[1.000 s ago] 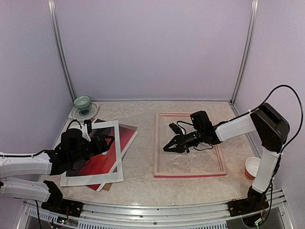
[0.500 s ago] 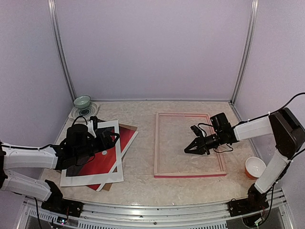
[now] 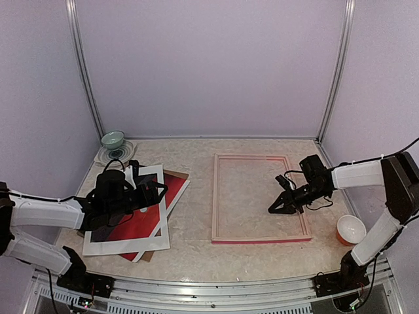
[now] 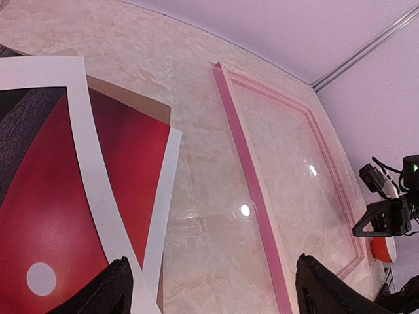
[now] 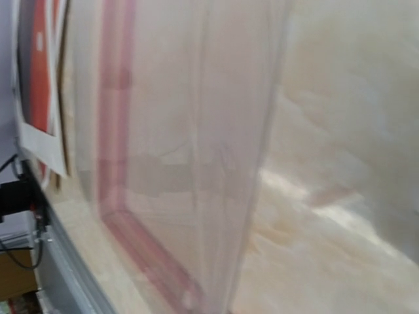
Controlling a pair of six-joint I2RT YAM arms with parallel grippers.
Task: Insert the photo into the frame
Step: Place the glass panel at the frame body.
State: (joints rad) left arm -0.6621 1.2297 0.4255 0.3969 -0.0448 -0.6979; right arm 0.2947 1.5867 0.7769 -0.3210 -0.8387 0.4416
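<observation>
Step in hand, we judge: photo pickup, not yet done.
- Left gripper [image 3: 156, 191] released, jaws wide, holds nothing; hovers over white mat board [image 3: 124, 248].
- Mat lies across photo [image 3: 134, 226], directly beneath left gripper.
- Right gripper [image 3: 272, 210] clenched on clear plastic sheet, above frame [image 3: 215, 196], by its right rail.
- Frame flat, no print in it.

Next move, we reckon: shift mat, pinch photo edge, carry toward right gripper.

Containers:
- Orange cup [image 3: 350, 229] beside right gripper, seemingly empty.
- Teal bowl [image 3: 112, 139] beyond left gripper, contents hidden.

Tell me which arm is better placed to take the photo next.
Left. The left gripper is open and hovers at the photo; the right gripper is shut, over the right side of the frame, away from the photo.
</observation>
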